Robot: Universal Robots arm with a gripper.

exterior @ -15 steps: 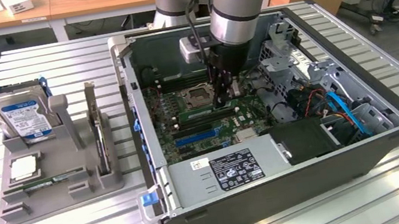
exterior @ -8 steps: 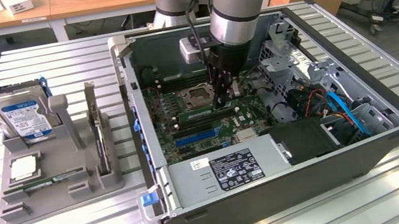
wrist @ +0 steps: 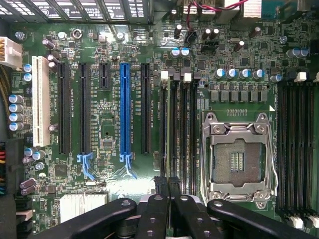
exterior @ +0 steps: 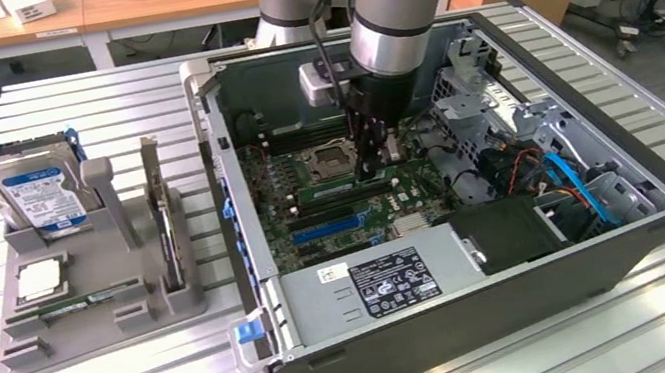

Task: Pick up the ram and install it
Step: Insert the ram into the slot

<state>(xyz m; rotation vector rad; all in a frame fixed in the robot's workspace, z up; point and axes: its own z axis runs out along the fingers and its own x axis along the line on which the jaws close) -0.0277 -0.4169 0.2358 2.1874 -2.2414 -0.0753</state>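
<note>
My gripper (exterior: 369,168) reaches down into the open computer case (exterior: 464,322), just over the motherboard beside the empty processor socket (exterior: 331,158). In the wrist view the gripper (wrist: 167,183) hangs over a bank of long black memory slots (wrist: 185,134) between the blue expansion slot (wrist: 124,109) and the socket (wrist: 238,157). Its two dark fingertips (wrist: 160,185) stand nearly together with a thin gap. The ram (wrist: 165,134) appears edge-on as a thin dark strip running from that gap along the slot nearest the expansion slots. How deep it sits is hidden.
On the exterior view's left, a grey fixture (exterior: 100,332) holds a blue-labelled hard drive (exterior: 33,191), a square silver processor chip (exterior: 40,279) and a thin green strip (exterior: 66,309) in its front groove. Cables and a drive cage (exterior: 531,163) crowd the case's right side.
</note>
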